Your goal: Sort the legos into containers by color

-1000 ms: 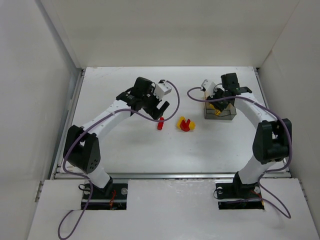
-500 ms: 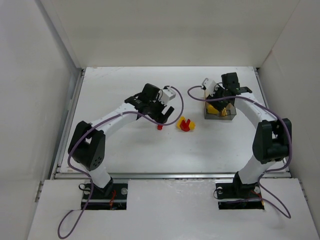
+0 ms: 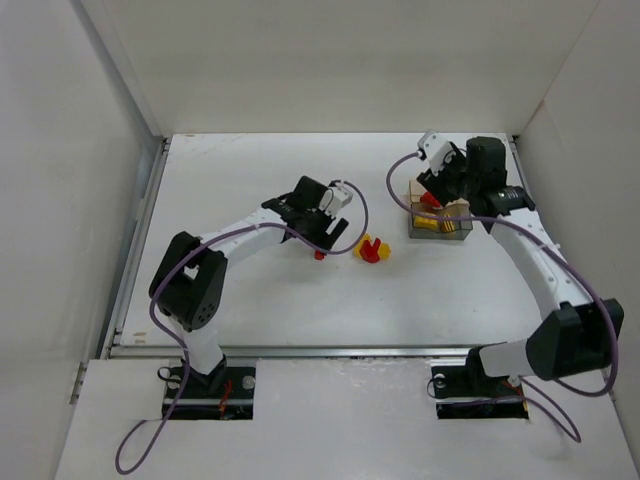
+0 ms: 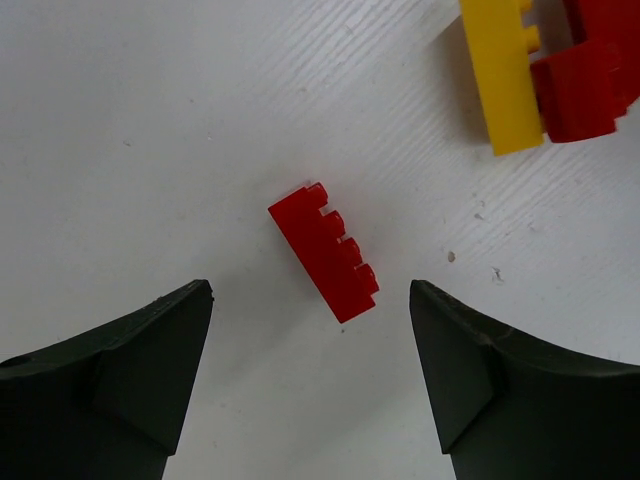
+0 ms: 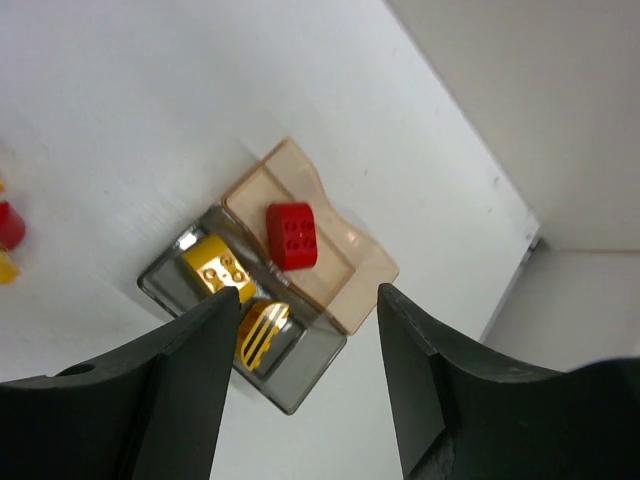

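Left fingers (image 4: 130, 370) are hanging spread wide and empty, flanking a loose red brick (image 4: 325, 250) lying on the tabletop (image 4: 150, 120); a red-and-yellow clump (image 4: 545, 70) is sitting near it. Right fingers (image 5: 150, 400) are gaping too, hovering above the beige tub (image 5: 345, 275), which I'm seeing holding one red block (image 5: 292, 235), and the adjoining grey tub (image 5: 300, 375), which is holding yellow bricks (image 5: 218, 268).

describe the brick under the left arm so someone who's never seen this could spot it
On the white table, find the left tool, open and pointing down near the middle. The red brick lies alone on the table, in line with the gap between its fingers. It is one all-red piece, unlike the red-and-yellow clump just to its right.
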You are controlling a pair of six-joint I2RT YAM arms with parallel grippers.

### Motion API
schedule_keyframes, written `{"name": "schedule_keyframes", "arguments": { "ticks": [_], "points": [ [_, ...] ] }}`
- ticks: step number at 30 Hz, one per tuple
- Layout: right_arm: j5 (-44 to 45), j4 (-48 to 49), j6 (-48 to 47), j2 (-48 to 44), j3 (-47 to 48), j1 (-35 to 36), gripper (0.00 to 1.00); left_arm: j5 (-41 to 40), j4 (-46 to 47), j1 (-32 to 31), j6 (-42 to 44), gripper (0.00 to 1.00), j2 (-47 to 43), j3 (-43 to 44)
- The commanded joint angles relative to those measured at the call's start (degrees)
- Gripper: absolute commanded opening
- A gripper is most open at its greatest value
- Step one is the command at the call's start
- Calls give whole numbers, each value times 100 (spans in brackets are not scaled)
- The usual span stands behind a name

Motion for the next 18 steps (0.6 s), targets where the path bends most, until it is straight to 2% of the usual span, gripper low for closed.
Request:
{"name": "schedule_keyframes", "arguments": {
  "ticks": [1, 6, 10, 14, 15, 16, 18],
  "points": [
    [-74, 613, 209, -456, -154, 302, 63, -725, 96, -154, -372, 76, 211, -80],
    [-82, 868, 570, -712, -207, 356, 63, -851, 96, -154, -486, 72, 405, -203],
    [-284, 1000, 719, -844, -207, 356, 63, -851, 246, -154, -618, 62, 633, -203],
    [-285, 1001, 781, -967, -207, 356, 63, -738, -79, -154, -768, 35, 1108, 209],
    [-285, 1001, 781, -1019, -207, 356, 63, -650, -141, -93, -768, 8, 1108, 210],
    [-285, 1001, 833, -1020, -207, 356, 63, -545, -202, -92, -855, 0, 1169, 210],
    [-285, 1001, 929, -1072, -207, 356, 63, -395, -203, -40, -856, 0, 1170, 315]
  ]
}}
